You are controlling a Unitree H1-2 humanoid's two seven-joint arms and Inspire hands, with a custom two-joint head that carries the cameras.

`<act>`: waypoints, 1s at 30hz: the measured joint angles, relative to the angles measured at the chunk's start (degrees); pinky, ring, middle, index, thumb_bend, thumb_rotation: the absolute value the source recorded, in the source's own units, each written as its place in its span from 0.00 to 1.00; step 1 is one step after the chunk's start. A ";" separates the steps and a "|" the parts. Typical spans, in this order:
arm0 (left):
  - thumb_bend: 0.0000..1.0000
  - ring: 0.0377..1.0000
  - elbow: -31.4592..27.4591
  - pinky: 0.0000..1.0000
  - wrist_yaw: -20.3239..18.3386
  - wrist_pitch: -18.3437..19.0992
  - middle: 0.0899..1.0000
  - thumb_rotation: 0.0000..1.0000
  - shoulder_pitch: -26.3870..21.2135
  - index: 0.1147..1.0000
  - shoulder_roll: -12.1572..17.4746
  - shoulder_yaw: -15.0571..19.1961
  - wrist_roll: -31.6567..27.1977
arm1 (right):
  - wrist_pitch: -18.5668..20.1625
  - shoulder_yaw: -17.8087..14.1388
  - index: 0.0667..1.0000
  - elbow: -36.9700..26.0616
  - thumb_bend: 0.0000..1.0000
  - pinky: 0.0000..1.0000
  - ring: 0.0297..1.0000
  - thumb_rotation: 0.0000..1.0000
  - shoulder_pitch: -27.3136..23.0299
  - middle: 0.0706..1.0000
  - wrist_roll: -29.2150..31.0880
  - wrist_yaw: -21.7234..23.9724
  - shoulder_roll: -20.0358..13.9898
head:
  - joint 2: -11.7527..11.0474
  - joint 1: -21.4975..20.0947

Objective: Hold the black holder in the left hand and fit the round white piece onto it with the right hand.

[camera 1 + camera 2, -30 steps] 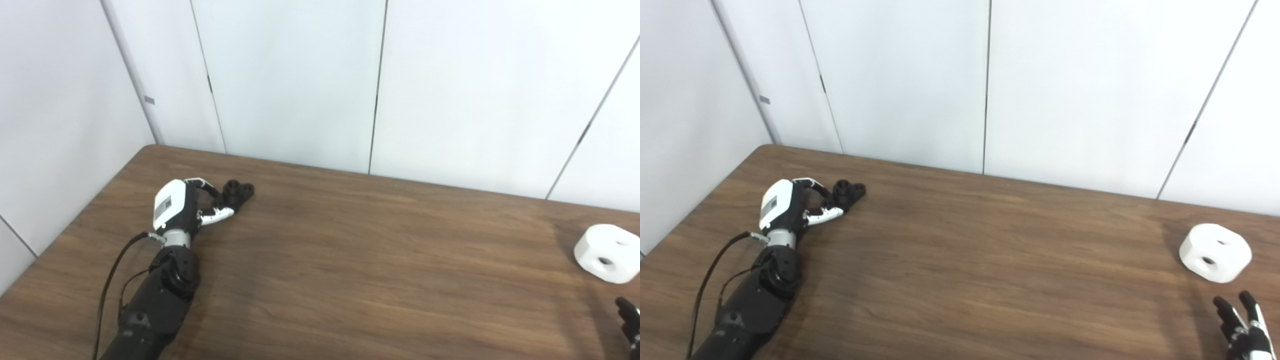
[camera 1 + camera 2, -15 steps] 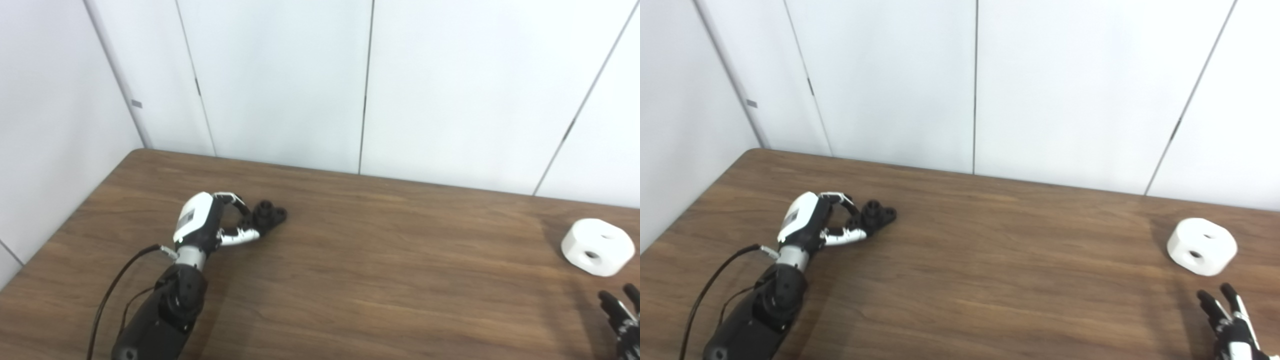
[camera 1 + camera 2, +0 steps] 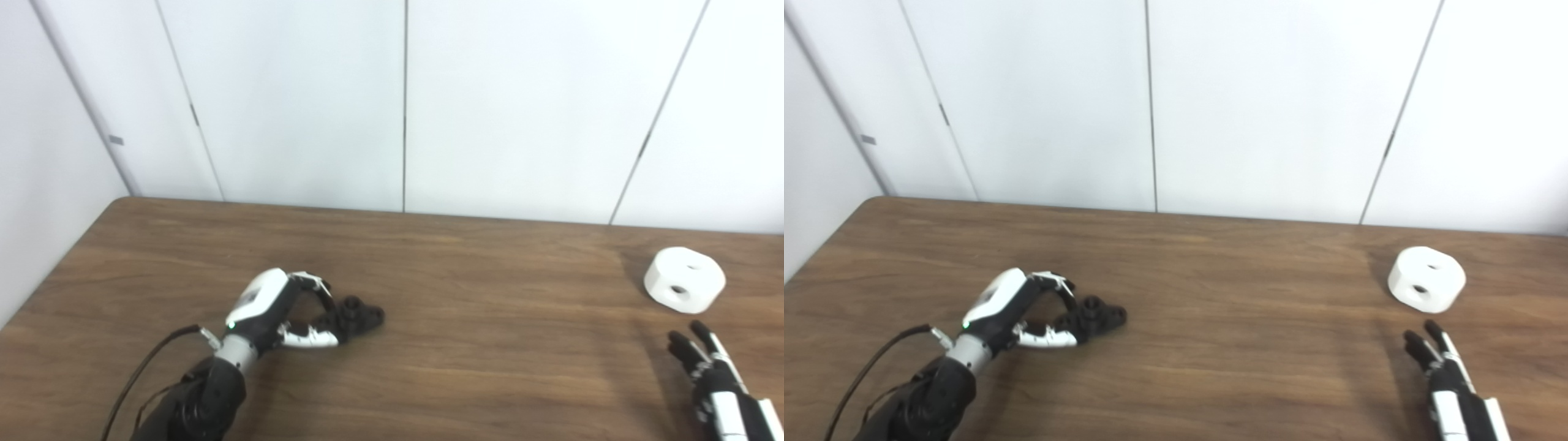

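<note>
This looks like a bare test room or lab. Plain white wall panels (image 3: 508, 104) with thin dark seams run right round the back and the left side, with no windows or decoration showing. In front sits a wood-grain table (image 3: 478, 349), and a black cable (image 3: 863, 373) trails from a robot arm (image 3: 931, 392) lying on it, which fits a robotics workspace.

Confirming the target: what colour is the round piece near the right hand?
White round piece, clearest in right eye view.
</note>
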 measured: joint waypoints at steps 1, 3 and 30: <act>0.52 0.88 -1.39 0.79 -1.15 0.05 0.75 0.05 0.19 0.42 -0.15 -0.68 -0.26 | 0.62 0.26 0.94 -0.29 0.58 1.00 0.91 0.89 0.07 0.88 -0.26 -0.15 0.37 | 0.00 0.00; 0.52 0.88 -3.77 0.80 -3.73 1.15 0.76 0.05 0.23 0.42 -0.62 -1.82 -1.09 | 1.33 0.89 0.94 -0.59 0.57 1.00 0.91 0.89 0.08 0.88 -0.70 -0.37 0.52 | 0.79 -0.79; 0.52 0.87 -11.39 0.91 -7.19 -4.66 0.77 0.05 5.65 0.42 -5.35 -15.61 9.89 | 9.40 7.03 0.95 -6.51 0.54 1.00 0.91 0.91 0.10 0.88 -2.77 -5.21 1.46 | 6.33 -7.12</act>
